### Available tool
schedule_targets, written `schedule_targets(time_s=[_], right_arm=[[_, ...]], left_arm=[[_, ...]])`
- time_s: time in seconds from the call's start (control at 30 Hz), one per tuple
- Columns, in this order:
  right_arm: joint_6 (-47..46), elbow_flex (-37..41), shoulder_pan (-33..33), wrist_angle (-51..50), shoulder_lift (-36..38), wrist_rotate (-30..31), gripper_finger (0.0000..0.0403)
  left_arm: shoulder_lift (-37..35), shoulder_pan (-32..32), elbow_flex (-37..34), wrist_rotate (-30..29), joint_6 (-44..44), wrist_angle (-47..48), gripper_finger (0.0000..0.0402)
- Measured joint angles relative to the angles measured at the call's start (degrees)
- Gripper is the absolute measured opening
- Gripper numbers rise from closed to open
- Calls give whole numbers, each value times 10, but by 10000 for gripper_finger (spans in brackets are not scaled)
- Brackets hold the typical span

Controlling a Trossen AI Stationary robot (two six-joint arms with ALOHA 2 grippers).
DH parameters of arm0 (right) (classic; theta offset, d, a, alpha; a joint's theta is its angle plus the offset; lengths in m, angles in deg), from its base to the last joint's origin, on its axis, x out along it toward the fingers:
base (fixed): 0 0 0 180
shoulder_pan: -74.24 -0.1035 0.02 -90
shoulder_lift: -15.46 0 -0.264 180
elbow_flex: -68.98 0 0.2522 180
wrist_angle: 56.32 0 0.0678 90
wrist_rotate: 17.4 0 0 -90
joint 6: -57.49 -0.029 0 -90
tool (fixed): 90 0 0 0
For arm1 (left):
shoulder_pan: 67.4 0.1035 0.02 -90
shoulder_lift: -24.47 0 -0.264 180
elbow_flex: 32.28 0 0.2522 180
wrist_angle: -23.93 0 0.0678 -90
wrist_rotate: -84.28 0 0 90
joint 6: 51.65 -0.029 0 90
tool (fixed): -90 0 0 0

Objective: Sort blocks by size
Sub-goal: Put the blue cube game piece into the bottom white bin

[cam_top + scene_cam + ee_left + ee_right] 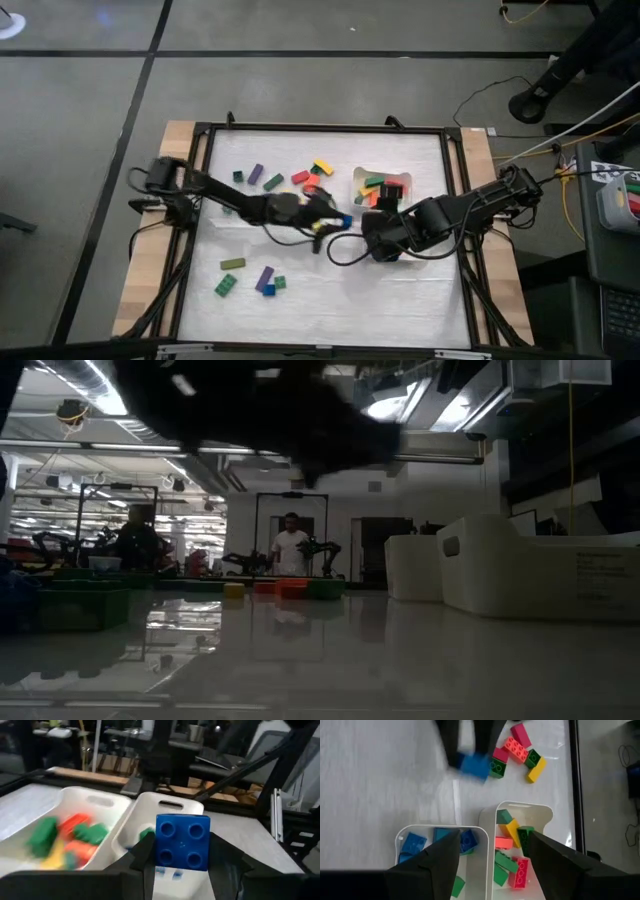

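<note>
White table [330, 290] fills the frame, edged by a dark rail. Two white trays sit side by side right of centre. One tray [540, 820] holds long bars: green, yellow, orange and red, about seven, lying at mixed angles. The other tray [440, 832] holds short blue cubes, at least three, plus two green pieces.

Left gripper [182, 852] is clamped on a blue cube [182, 841], its four studs facing the wrist camera, carried above the table just short of the trays. Right gripper [492, 847] hangs above the two trays with its fingers spread wide and nothing between them.

Loose blocks lie in two groups. Near the middle, by the trays: a yellow bar [322, 166], a red bar [300, 177], a green bar [273, 182], a purple bar [256, 173] and a small dark green cube [238, 176]. Toward the front left: an olive bar [232, 264] lying crosswise, a green bar [225, 285], a purple bar [265, 277] set aslant, and a small green cube [280, 283].
</note>
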Motion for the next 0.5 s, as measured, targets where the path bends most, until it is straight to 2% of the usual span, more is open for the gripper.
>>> schedule_targets(time_s=[0.2, 0.27, 0.37, 0.5], right_arm=[[-18, 0, 0, -64, 7, 8, 232], [-45, 0, 0, -76, 14, 27, 232], [-65, 24, -6, -63, 34, 49, 232], [-87, 104, -13, -2, 73, 51, 232]], left_arm=[[123, -6, 160, 1, -37, 53, 120], [157, -5, 206, 0, -41, 89, 133], [198, -4, 255, 0, -60, 130, 164], [220, -4, 278, 0, -64, 141, 195]])
